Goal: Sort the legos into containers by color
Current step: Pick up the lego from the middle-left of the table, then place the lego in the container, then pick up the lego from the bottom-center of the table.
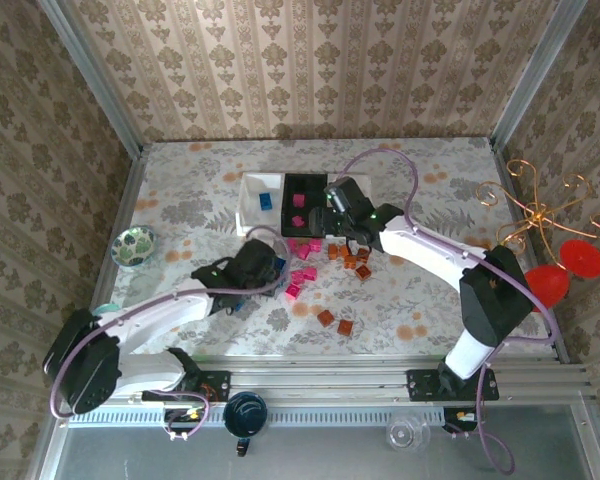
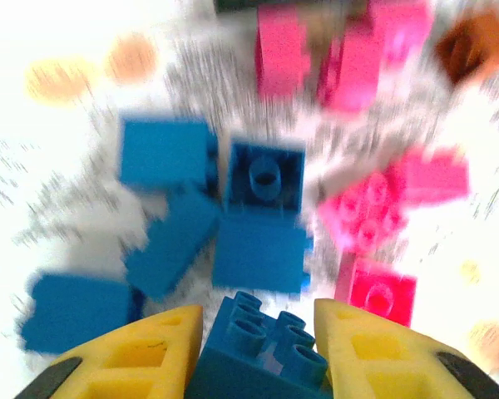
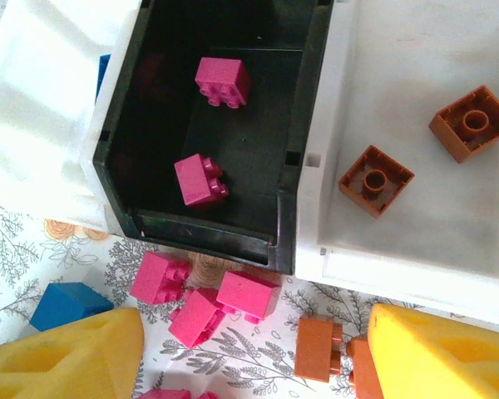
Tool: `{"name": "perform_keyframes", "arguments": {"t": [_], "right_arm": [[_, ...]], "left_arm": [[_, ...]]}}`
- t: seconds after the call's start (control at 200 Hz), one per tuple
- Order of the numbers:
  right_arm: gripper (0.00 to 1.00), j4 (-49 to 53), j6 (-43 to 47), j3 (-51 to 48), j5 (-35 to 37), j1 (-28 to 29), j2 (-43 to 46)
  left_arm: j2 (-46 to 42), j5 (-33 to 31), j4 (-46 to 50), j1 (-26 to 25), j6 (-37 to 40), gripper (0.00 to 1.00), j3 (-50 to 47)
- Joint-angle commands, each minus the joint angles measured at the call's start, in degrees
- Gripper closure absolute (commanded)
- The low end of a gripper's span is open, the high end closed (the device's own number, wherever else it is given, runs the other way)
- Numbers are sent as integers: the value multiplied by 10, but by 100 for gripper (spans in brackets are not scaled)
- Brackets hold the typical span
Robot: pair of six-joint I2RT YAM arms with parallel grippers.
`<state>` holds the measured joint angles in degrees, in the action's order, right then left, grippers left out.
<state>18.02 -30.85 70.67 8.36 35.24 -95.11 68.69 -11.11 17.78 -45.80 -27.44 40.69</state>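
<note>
Blue brick (image 2: 266,353), studs up, sits pinched between the yellow fingers of the left tool (image 2: 258,320), which is closed to the brick's width just above the loose blue legos (image 2: 258,249) on the tabletop (image 1: 180,170). Its home, I judge, is the far-left white tray (image 1: 248,190), which holds a blue one. Lift straight up clear of the pile, then carry it far, keeping left of the right tool (image 3: 254,324), which hangs spread wide and empty over the near edge of the black tray (image 3: 293,125).

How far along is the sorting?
Done: two pink bricks in the black tray, two brown bricks in the right white tray, a blue brick in the left white tray. In hand: the left gripper grips a blue lego. Left: loose legos on the table; right gripper open.
</note>
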Motion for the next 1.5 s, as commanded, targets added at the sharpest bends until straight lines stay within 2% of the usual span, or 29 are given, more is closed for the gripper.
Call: {"name": "perform_keyframes", "arguments": {"t": [0.0,0.13,0.265,0.465,0.52,0.615,0.72,0.86,1.085,1.105,1.13,1.28,1.385,1.495], "right_arm": [[27,-17,-21,-26,4,-2,26],[27,-20,-29,-47,5,-2,33],[27,-17,-32,-63,4,-1,42],[27,-15,-36,-88,9,2,67],[27,-16,-37,-96,8,2,76],[26,-14,-38,-105,7,2,88],[26,-14,-39,-113,5,2,100],[26,-11,-37,-123,-11,7,113],[23,25,-19,-168,-22,54,144],[23,27,-17,-175,-25,59,147],[23,29,-13,-184,-29,68,150],[23,47,13,-213,-46,116,142],[25,57,27,-214,-48,147,110],[29,63,42,-199,-45,175,73]], "left_arm": [[-6,15,-16,56,37,76,72],[72,7,-65,118,65,76,152],[200,6,-94,165,84,76,240],[336,5,-73,193,99,75,356],[357,8,-62,211,100,70,377],[366,13,-48,212,101,51,397],[331,24,-59,208,93,38,375],[250,37,-68,200,73,33,307],[61,44,-93,104,36,13,118],[41,39,-94,95,34,5,101],[19,32,-94,82,29,1,81],[-98,-10,-75,31,-4,0,-13],[-157,-18,-57,27,-17,0,-52],[-179,-29,-31,26,-17,0,-62]]}}
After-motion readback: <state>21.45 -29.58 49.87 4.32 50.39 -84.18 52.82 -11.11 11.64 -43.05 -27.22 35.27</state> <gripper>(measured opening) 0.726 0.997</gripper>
